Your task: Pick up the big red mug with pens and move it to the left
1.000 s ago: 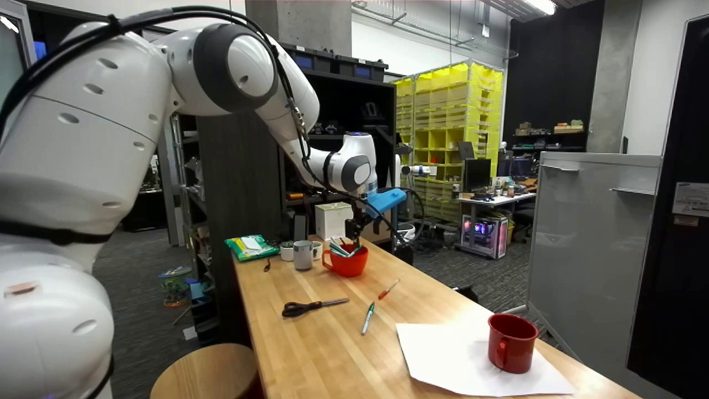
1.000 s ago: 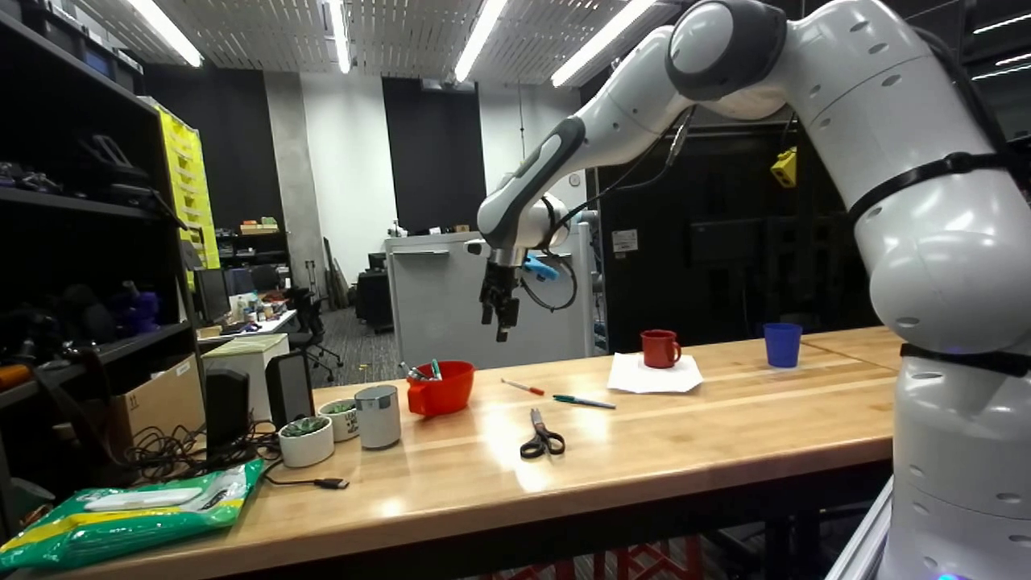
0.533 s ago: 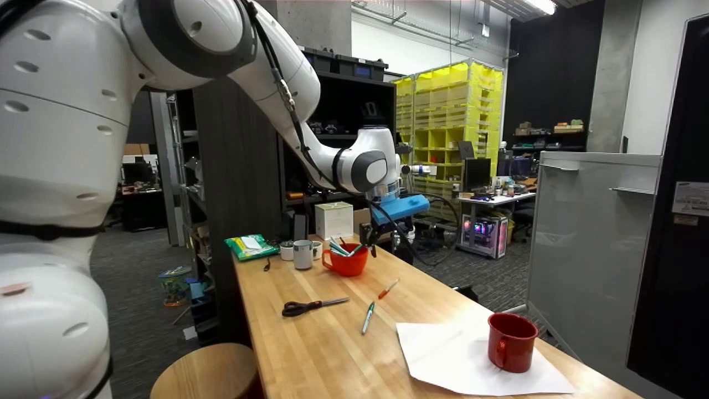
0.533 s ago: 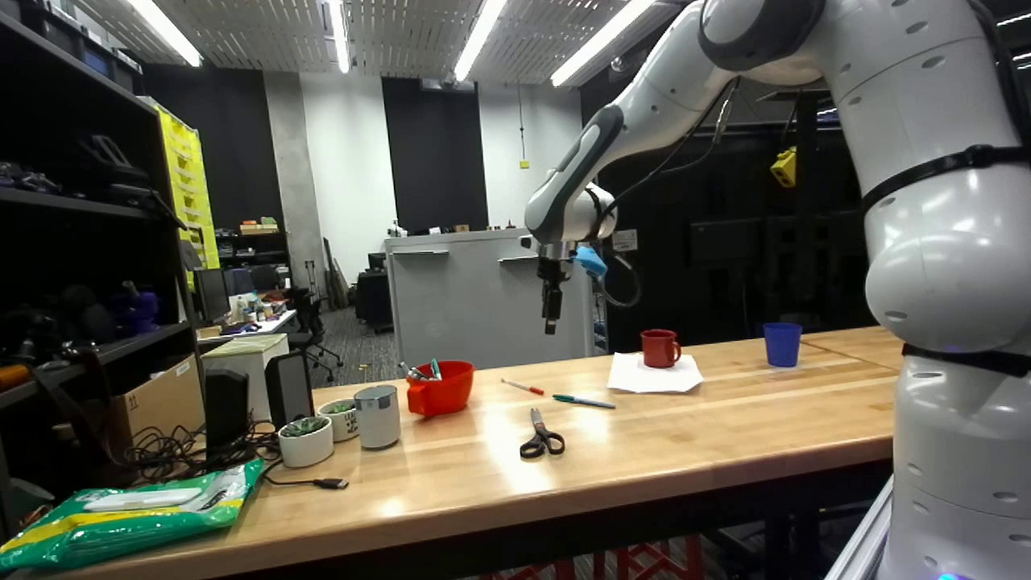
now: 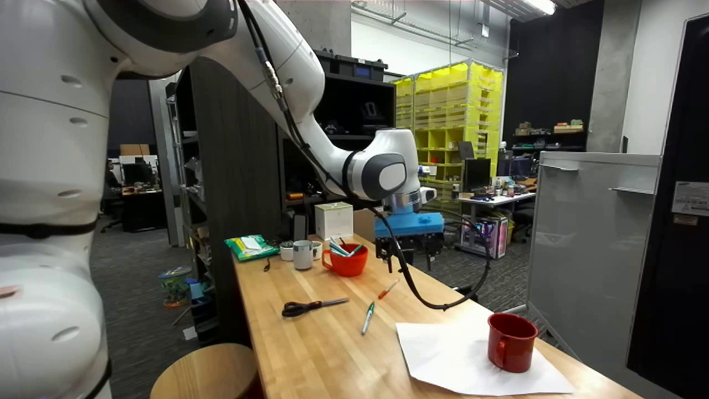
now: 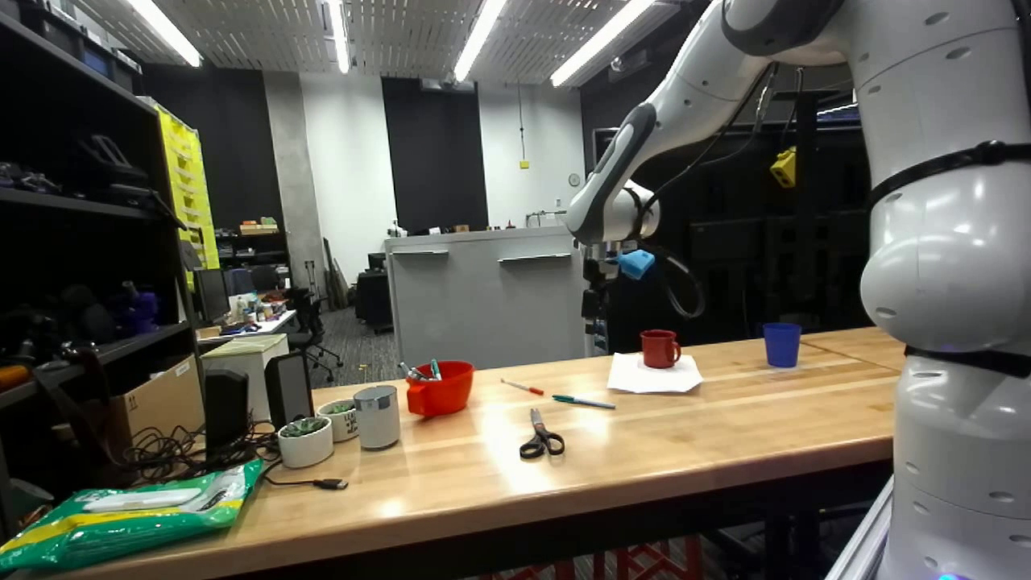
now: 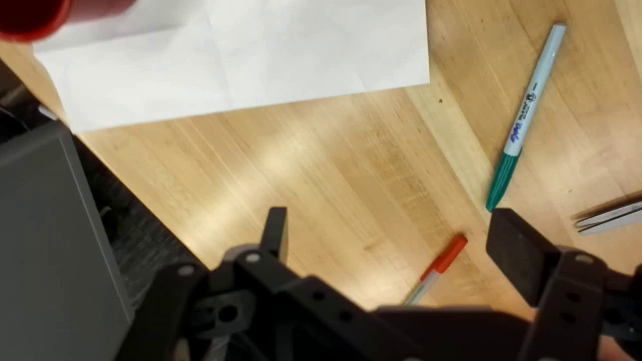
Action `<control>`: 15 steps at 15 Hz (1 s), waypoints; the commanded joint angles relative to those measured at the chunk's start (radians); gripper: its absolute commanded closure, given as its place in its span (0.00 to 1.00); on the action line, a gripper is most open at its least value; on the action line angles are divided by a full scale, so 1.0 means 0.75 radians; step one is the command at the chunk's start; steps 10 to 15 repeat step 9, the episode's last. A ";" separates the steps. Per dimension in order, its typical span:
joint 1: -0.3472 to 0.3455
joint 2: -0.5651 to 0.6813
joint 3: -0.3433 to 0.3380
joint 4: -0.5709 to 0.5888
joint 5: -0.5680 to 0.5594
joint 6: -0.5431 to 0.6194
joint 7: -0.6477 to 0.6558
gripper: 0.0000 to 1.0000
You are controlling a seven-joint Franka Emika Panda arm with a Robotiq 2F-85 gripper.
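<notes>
Standing on white paper (image 5: pixel 443 354), a dark red mug (image 5: pixel 512 342) is nearest in an exterior view, well right of the scissors (image 5: pixel 316 305). Just right of the scissors lies a green marker (image 5: pixel 368 319); past them, rightward, a red pen (image 5: pixel 388 289). In the air beyond the scissors hangs the gripper (image 5: pixel 410 267), released, its fingers (image 7: pixel 521 255) spread wide. Farther behind the scissors, the big red mug with pens (image 5: pixel 350 264) stands upright on the table (image 5: pixel 332 349), a grey mug (image 5: pixel 303 255) near it.

On the table (image 6: pixel 685 427) in an exterior view, left to right: wipes packet (image 6: pixel 137 522), two potted plants (image 6: pixel 307 447), cup (image 6: pixel 378 419), mug (image 6: pixel 448 392) with pens (image 6: pixel 436 370) inside, scissors (image 6: pixel 540 435) before two markers (image 6: pixel 584 402), paper sheet (image 6: pixel 640 382) under a second mug (image 6: pixel 659 351), then another cup (image 6: pixel 782 346).
</notes>
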 commanded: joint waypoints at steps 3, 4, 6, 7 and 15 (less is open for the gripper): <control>0.004 -0.059 -0.073 -0.075 -0.192 0.021 0.496 0.00; 0.010 -0.059 -0.090 -0.076 -0.247 0.021 0.603 0.00; -0.018 -0.008 -0.055 -0.024 -0.195 0.001 0.477 0.00; -0.019 -0.006 -0.055 -0.024 -0.193 0.001 0.473 0.00; -0.018 -0.005 -0.053 -0.024 -0.193 0.001 0.472 0.00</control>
